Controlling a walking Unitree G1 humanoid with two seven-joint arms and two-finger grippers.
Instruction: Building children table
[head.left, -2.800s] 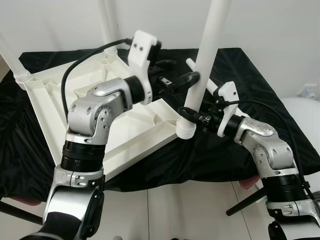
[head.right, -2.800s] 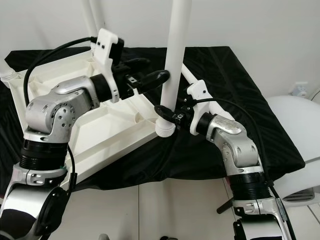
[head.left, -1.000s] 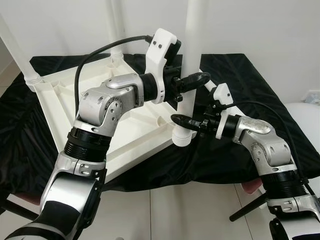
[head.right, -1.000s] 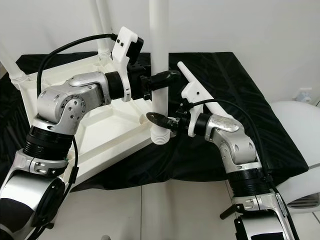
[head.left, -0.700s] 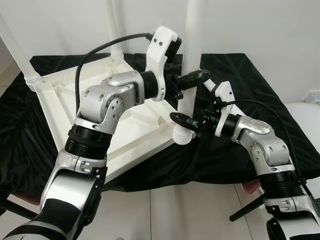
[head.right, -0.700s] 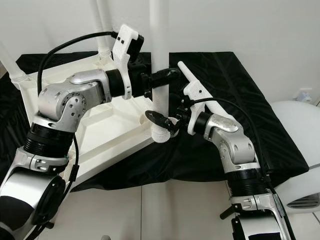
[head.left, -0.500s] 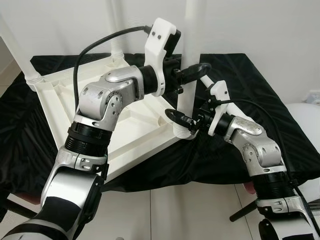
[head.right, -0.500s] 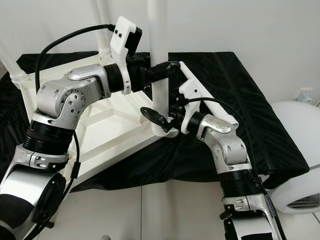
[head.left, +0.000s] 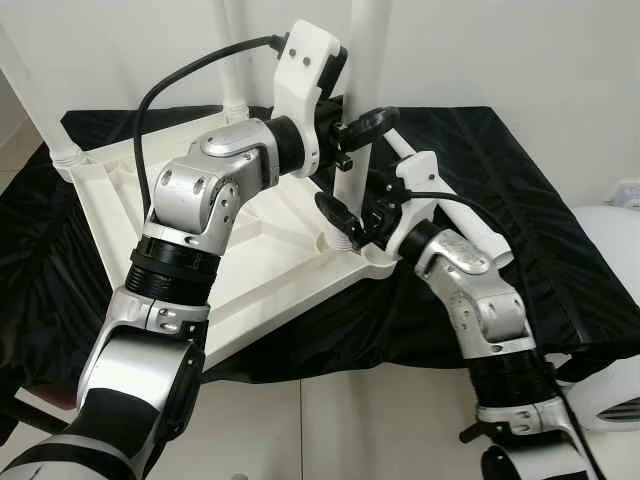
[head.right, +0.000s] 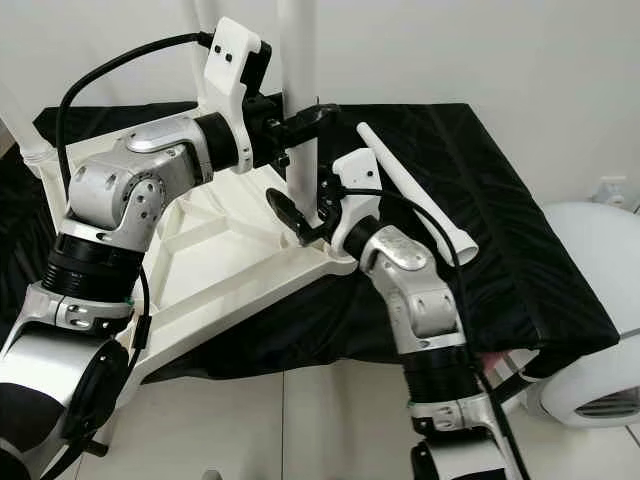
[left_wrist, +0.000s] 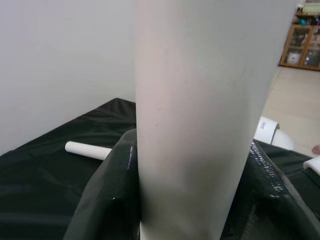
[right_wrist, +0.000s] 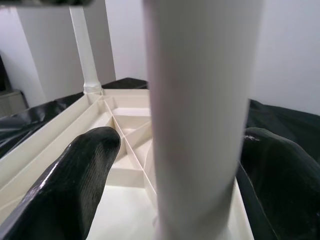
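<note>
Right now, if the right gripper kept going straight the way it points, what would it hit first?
The white table leg, which stands directly between the right gripper's open fingers; beyond it is the upturned tabletop.

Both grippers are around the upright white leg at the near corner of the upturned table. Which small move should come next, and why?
Probably press the leg straight down into the corner socket of the upturned tabletop. The left gripper clamps it high up, the right gripper straddles it just above the corner with its fingers apart, and the leg stands upright with its foot at the socket. Whether it is fully seated cannot be told.
</note>
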